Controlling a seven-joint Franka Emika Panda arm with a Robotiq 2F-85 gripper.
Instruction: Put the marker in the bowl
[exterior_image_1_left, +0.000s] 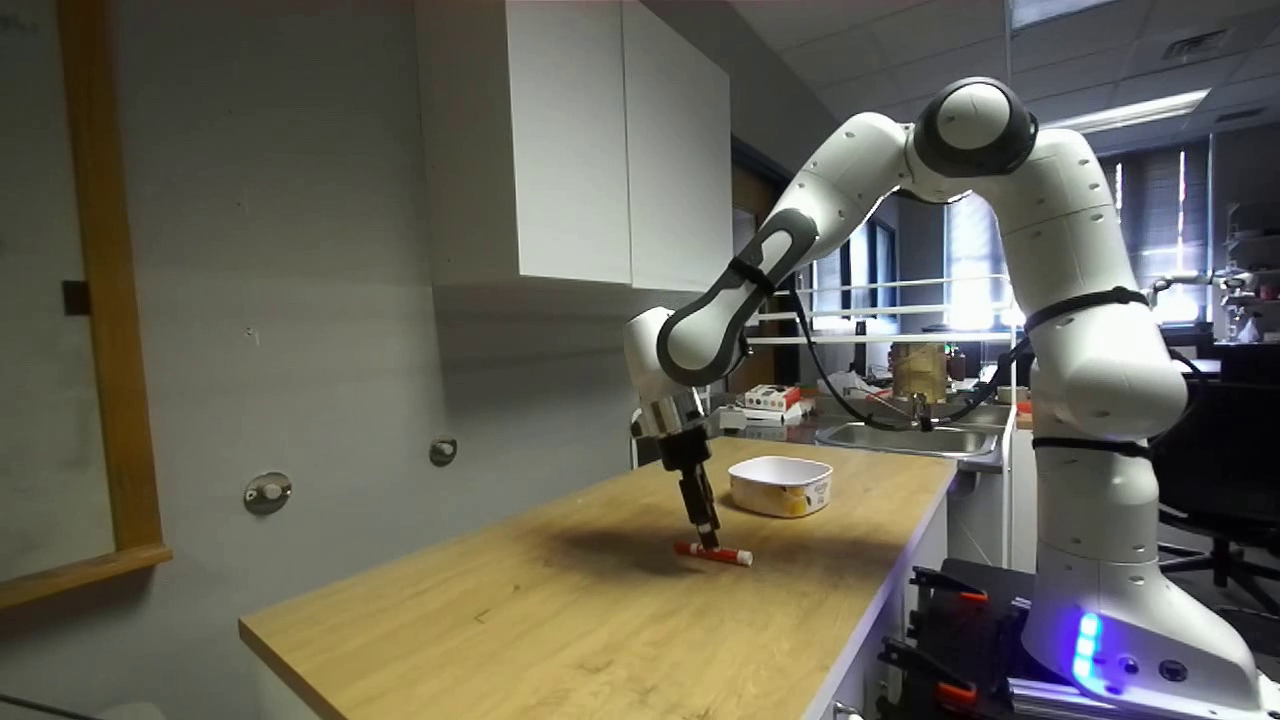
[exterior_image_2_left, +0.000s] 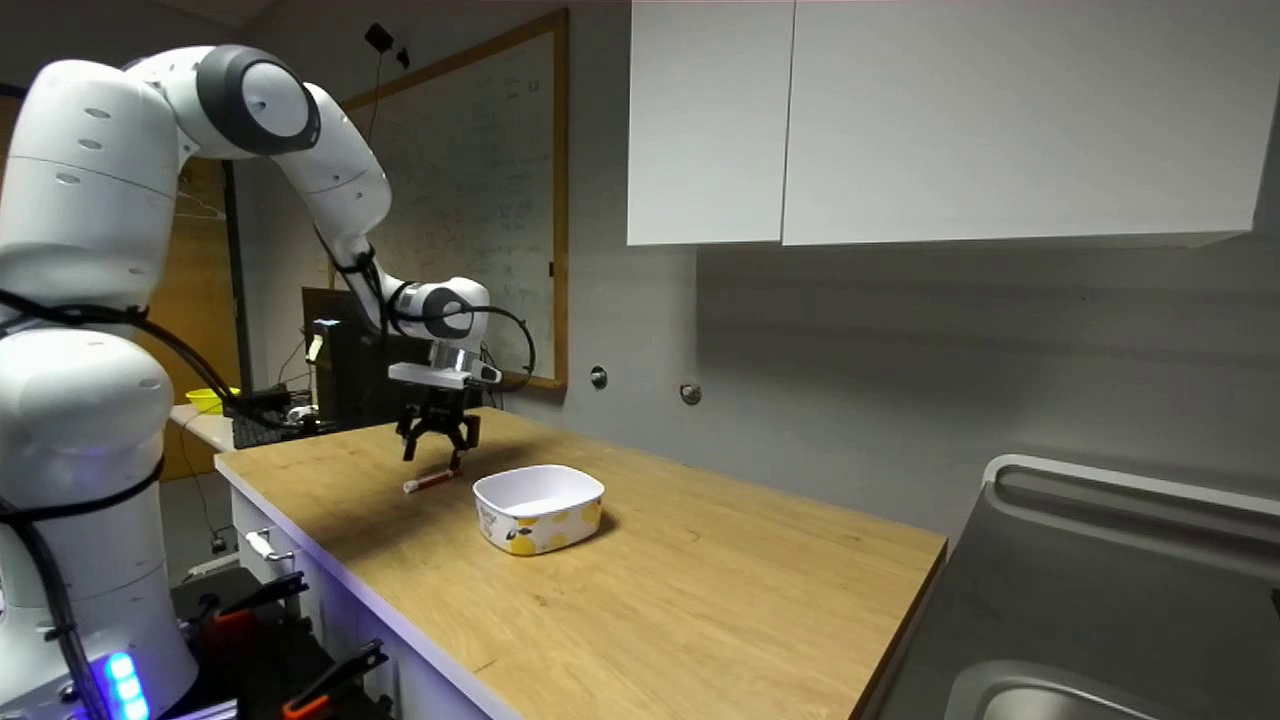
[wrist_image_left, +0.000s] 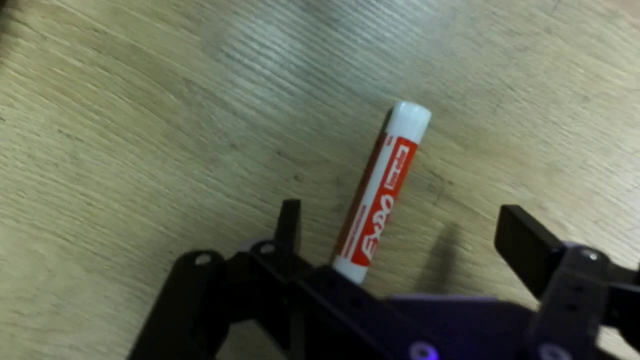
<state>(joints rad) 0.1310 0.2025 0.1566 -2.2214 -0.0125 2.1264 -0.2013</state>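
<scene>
Claw (wrist_image_left: 398, 215), spread wide, straddles the red marker (wrist_image_left: 378, 200), fingers (wrist_image_left: 525, 245) apart from it.

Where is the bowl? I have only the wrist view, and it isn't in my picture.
Observer: In both exterior views, the bowl stands on the wooden counter, between your gripper and the sink.
Operator: Which way up?
Observer: Upright, its opening facing up.
Operator: My gripper hides the near end of the marker. What color is it?
Observer: In an exterior view, that end is red.
</scene>
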